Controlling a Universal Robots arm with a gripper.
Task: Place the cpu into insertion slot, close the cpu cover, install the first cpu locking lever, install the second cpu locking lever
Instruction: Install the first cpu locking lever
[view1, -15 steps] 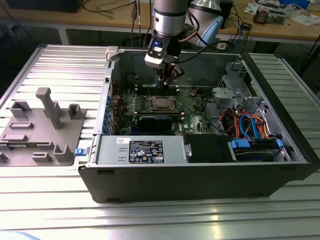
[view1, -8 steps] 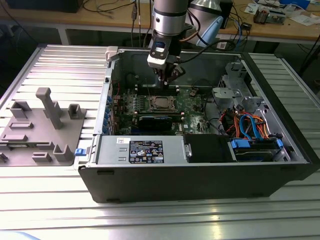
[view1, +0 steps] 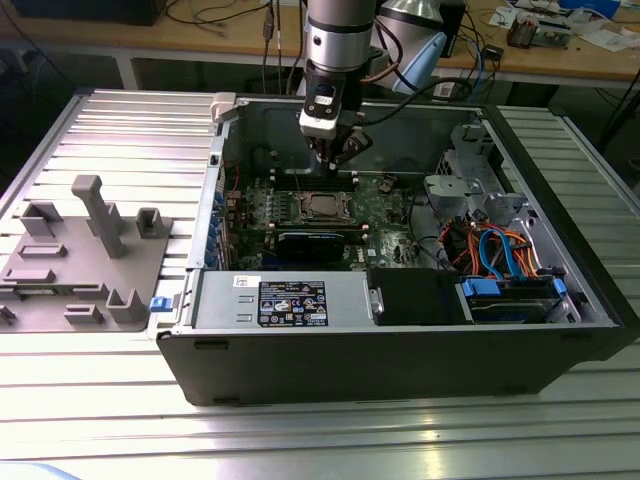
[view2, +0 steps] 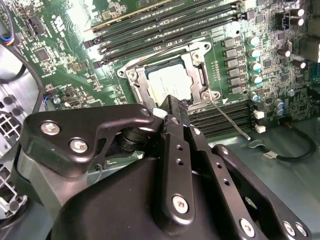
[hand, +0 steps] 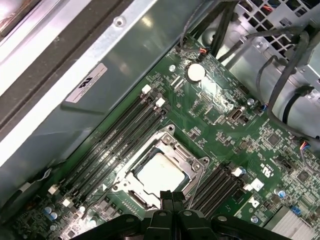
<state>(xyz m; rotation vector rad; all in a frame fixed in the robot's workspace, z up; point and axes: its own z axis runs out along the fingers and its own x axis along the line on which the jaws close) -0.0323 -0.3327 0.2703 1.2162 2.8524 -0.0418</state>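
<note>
The cpu (view1: 322, 206) (view2: 170, 82) (hand: 159, 171) lies flat in the insertion slot (hand: 131, 196) on the green motherboard, its dull silver face showing. The silver cpu cover (view2: 199, 70) (hand: 189, 161) lies down around it, framing the chip through its window. A thin metal locking lever (view2: 231, 119) sticks out at an angle from one socket corner, over the neighbouring memory slots. A second lever rod (view2: 155, 56) runs along the opposite edge of the socket. My gripper (view1: 331, 158) (view2: 174, 104) (hand: 171, 196) hovers just above the socket's edge, shut with nothing between its fingers.
The motherboard sits inside an open computer case (view1: 400, 350). Long black memory slots (view2: 165, 25) (hand: 115, 145) flank the socket. A drive cage with blue and orange cables (view1: 500, 255) fills the exterior view's right. A grey fixture block (view1: 90, 250) stands outside on the table at the left.
</note>
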